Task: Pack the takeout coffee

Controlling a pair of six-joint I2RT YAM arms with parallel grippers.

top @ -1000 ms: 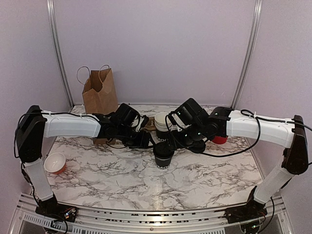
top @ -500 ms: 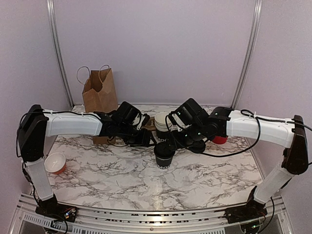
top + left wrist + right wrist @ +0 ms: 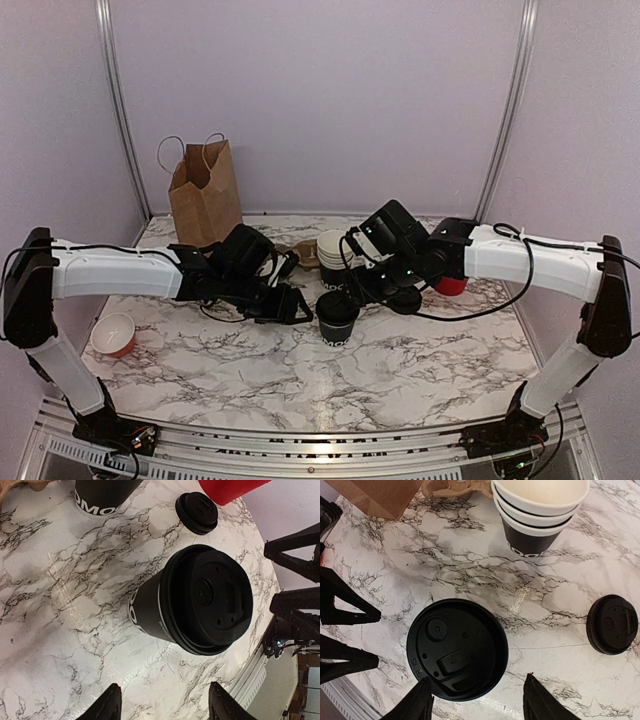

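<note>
The takeout coffee (image 3: 337,320), a small black cup with white lettering and a black lid, stands upright in the middle of the marble table (image 3: 420,380). My left gripper (image 3: 298,305) is just to its left, open, pointing at it. In the left wrist view the takeout coffee (image 3: 200,600) lies beyond my open left gripper (image 3: 166,705), apart from both fingers. My right gripper (image 3: 352,292) hovers above it from the back right. In the right wrist view the takeout coffee's lid (image 3: 457,649) shows from above, just ahead of the open right gripper (image 3: 477,697), with nothing held.
A stack of lidless white-rimmed cups (image 3: 333,255) stands just behind the coffee, beside a loose black lid (image 3: 612,624). Behind the stack lies a cardboard carrier (image 3: 455,487). A brown paper bag (image 3: 205,185) stands at the back left. A red cup (image 3: 450,285) is at the right, a red bowl (image 3: 113,333) at the near left.
My left arm has swung towards the near side, with its gripper now a little nearer and level with the coffee. The right arm and the cup have not moved.
</note>
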